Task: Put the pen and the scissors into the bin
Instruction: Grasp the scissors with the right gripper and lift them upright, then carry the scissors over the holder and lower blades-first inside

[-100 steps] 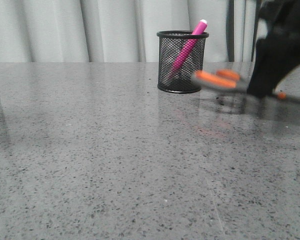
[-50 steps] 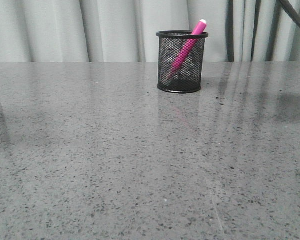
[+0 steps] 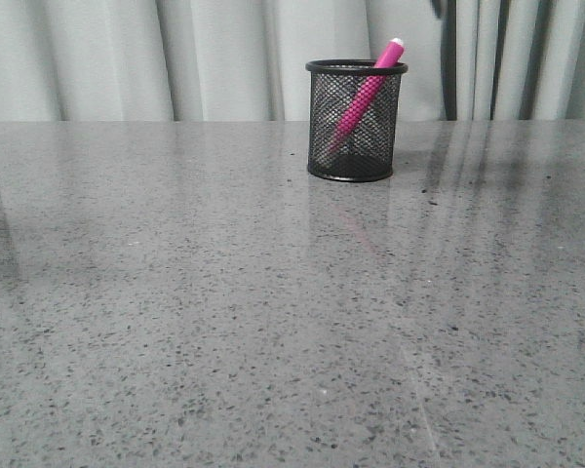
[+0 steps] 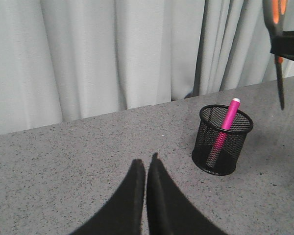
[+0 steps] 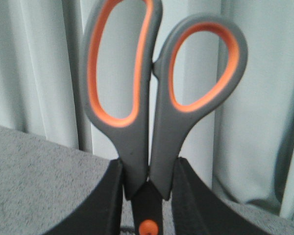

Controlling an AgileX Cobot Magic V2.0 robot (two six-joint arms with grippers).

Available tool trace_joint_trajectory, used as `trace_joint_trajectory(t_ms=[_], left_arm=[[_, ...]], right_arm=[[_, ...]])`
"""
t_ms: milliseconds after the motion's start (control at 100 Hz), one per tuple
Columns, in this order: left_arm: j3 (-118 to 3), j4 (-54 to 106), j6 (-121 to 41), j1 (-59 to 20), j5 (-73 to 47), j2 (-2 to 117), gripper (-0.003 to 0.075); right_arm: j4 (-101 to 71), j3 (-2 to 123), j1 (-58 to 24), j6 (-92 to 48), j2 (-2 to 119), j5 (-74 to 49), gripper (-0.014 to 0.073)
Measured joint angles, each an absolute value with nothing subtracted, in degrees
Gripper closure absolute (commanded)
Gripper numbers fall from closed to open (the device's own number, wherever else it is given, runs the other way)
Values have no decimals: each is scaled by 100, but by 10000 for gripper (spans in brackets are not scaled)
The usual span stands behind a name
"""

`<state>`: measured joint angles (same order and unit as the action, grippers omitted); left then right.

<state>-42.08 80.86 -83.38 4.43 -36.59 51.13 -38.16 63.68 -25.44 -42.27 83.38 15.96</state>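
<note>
A: Starting at the left, what do we see?

B: We see our left hand above the grey surface, its fingers pressed together on nothing. The bin stands to its right at the back of the surface, the pen leaning inside with its tip over the rim, as it did a second ago.

A: What has changed on the right?

B: A second ago the scissors hung low beside the bin; now we have them raised all but the blade tip clear of the front view. Our right hand clamps the scissors near the pivot, handles up and blades hanging down above and right of the bin.
</note>
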Motion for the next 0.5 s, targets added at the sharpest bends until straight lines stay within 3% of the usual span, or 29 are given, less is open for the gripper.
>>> trace_joint_trajectory(t_ms=[500], left_arm=[[-4208,8086,-8352,443,-3441,5113,739]], right_arm=[[-3228,6861,-2612,-2995,9586,2335,670]])
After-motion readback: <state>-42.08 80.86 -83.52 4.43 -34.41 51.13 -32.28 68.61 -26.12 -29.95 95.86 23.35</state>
